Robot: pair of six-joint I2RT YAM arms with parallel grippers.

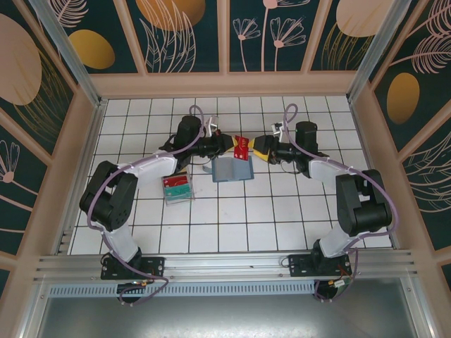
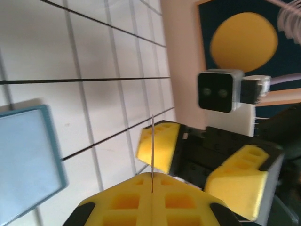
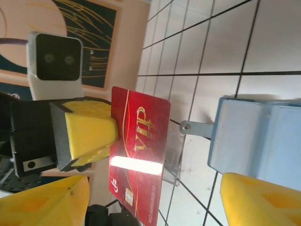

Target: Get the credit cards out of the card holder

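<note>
Top external view shows us the white tiled table point(image 1: 232, 232), with the blue card holder point(image 1: 232, 170) lying flat on it, near the two grippers. We see the left gripper point(image 1: 230, 146) pinching the red card point(image 1: 242, 146) tight, up off the table. The right gripper point(image 1: 261, 150) stands open just beside the card.

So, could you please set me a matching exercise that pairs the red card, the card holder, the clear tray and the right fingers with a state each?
Things:
1 red card
2 card holder
3 clear tray
4 right fingers

States:
a spread open
b pinched by the left fingers
c red and green contents
d slate-blue, on the tiles

Pairs: 1-b, 2-d, 3-c, 4-a
</note>
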